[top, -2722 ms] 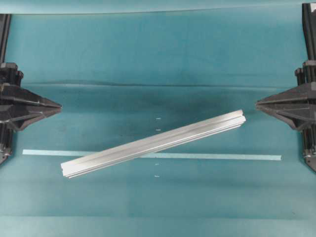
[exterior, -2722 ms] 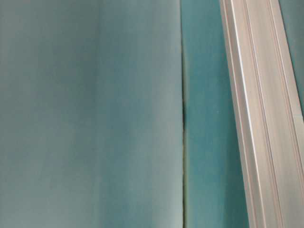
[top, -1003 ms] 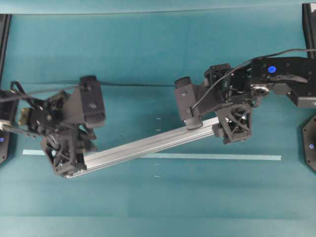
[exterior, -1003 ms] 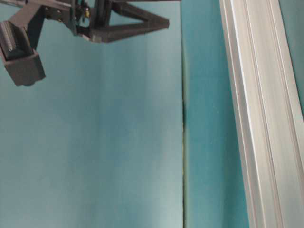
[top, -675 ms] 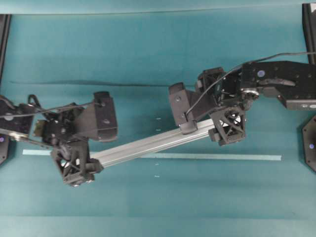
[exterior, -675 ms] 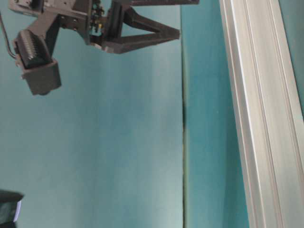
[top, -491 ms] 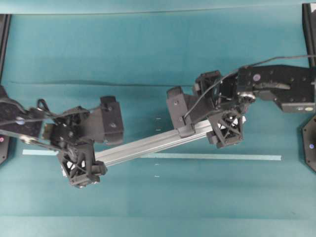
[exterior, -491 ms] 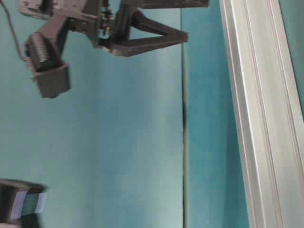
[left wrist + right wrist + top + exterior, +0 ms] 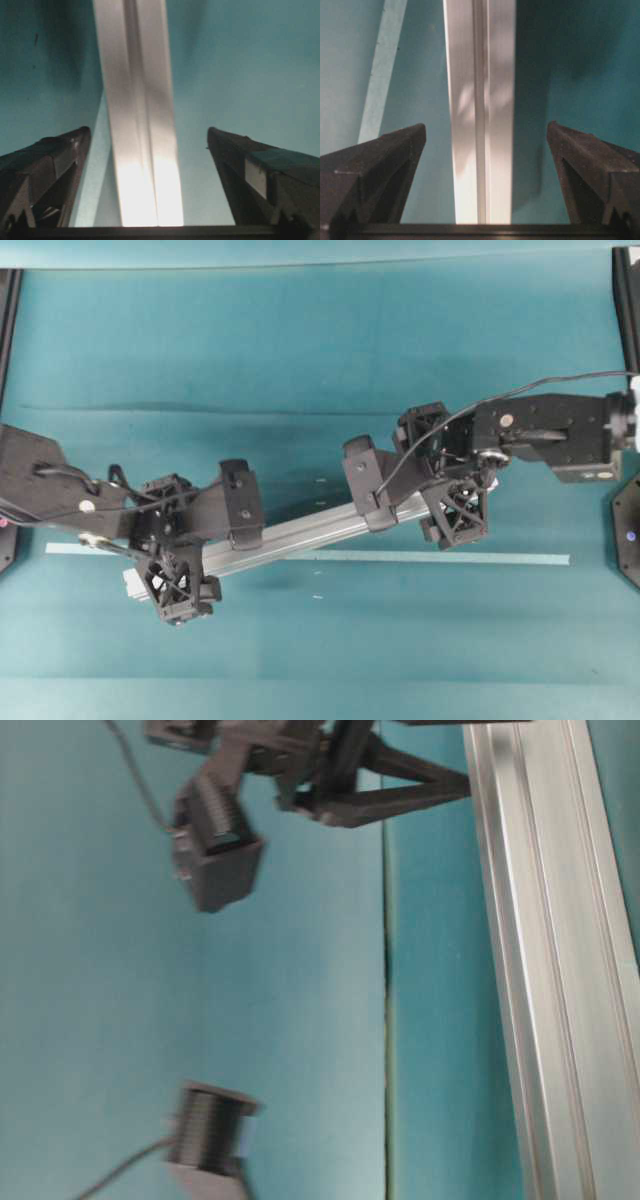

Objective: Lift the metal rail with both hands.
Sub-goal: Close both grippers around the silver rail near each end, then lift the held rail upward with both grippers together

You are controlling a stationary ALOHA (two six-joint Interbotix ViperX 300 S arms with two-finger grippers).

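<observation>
The metal rail [image 9: 300,530] is a long silver grooved bar lying slantwise on the teal table, its left end nearer the front. My left gripper [image 9: 172,550] is open and straddles the rail near its left end. In the left wrist view the rail [image 9: 140,115] runs between the gripper's [image 9: 147,130] spread fingers [image 9: 50,165] without touching them. My right gripper [image 9: 440,485] is open over the rail's right end. In the right wrist view the rail [image 9: 480,100] lies midway between the gripper's [image 9: 486,125] fingers [image 9: 395,160], with gaps on both sides. The rail also fills the right of the table-level view [image 9: 545,980].
A thin pale tape strip [image 9: 450,558] lies flat across the table under the rail; it also shows in the right wrist view [image 9: 382,65]. A seam [image 9: 386,1020] runs through the teal table cover. Arm bases stand at the left and right edges.
Both arms came in from the table's sides. In the last second the left gripper slid right along the rail and the right gripper shifted slightly toward the front. The rail has not moved.
</observation>
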